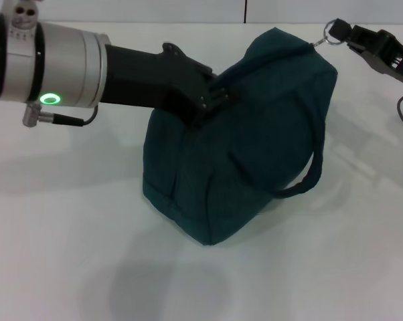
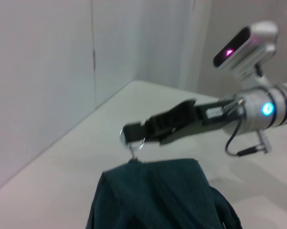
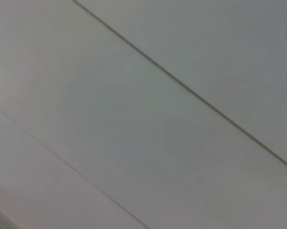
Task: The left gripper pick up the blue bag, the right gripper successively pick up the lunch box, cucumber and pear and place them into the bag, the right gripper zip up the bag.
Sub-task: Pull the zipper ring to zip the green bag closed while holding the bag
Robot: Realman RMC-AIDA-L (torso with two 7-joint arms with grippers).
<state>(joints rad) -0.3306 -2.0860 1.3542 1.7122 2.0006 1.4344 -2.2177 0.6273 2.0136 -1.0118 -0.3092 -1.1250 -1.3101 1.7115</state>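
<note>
— What lies nearest you?

— The white desk (image 1: 67,254), and on it the blue bag (image 1: 255,154), sitting in the middle of my head view. Its near lower corner points toward me; its long axis runs from that near end up and away toward my right, where the far top corner rises highest. One loop handle (image 1: 307,179) hangs down its right side.

— And your left gripper?

— My left gripper (image 1: 211,100) reaches in from the left, and its jaws are clamped on the bag's top, at the other handle near the middle of the ridge. The green light on my silver forearm (image 1: 51,99) glows.

— Farther back?

— At the far top corner the metal ring zipper pull (image 1: 333,31) stands out from the fabric. My right gripper (image 1: 342,33) comes in from the right, jaws closed on that ring. The left wrist view shows the same: the right gripper (image 2: 134,133) holding the ring just above the bag's peak (image 2: 153,191).

— The right wrist view?

— Only pale panels with a seam.
</note>
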